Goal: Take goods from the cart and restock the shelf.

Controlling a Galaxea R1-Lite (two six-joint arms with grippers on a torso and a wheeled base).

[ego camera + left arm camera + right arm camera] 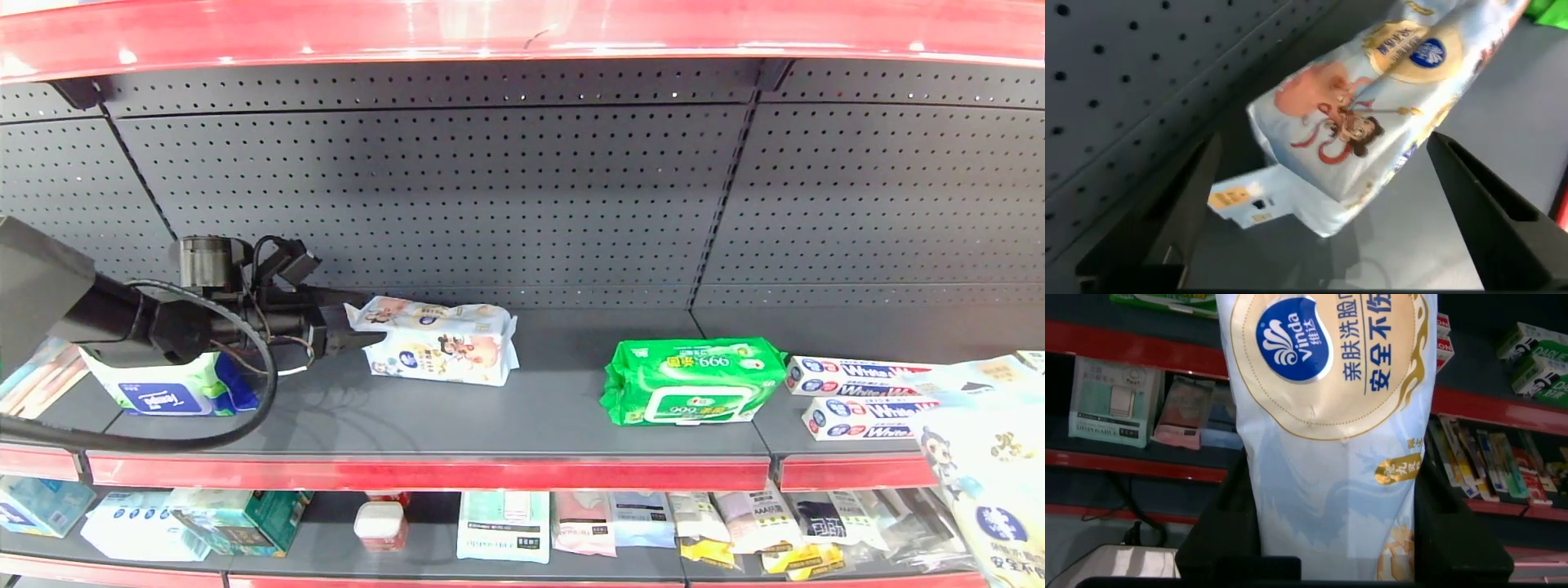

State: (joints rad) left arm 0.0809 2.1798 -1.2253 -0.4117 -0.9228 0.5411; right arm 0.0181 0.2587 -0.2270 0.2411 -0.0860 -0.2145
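A white tissue pack (441,339) with cartoon print lies on the grey middle shelf (490,416), toward its left. My left gripper (363,324) sits at the pack's left end, open, with one finger on each side. In the left wrist view the pack (1372,106) lies between the spread fingers (1478,204) of that gripper (1324,143), with gaps on both sides. My right gripper (1333,469) is shut on a tall white pack (1323,416), held upright. That pack (992,482) shows at the lower right of the head view, in front of the shelf.
On the same shelf lie a green wipes pack (692,380), two toothpaste boxes (857,396) at the right and a blue-and-white tissue pack (163,390) under my left arm. The lower shelf (408,563) holds several goods. Bare shelf lies between the cartoon pack and the wipes.
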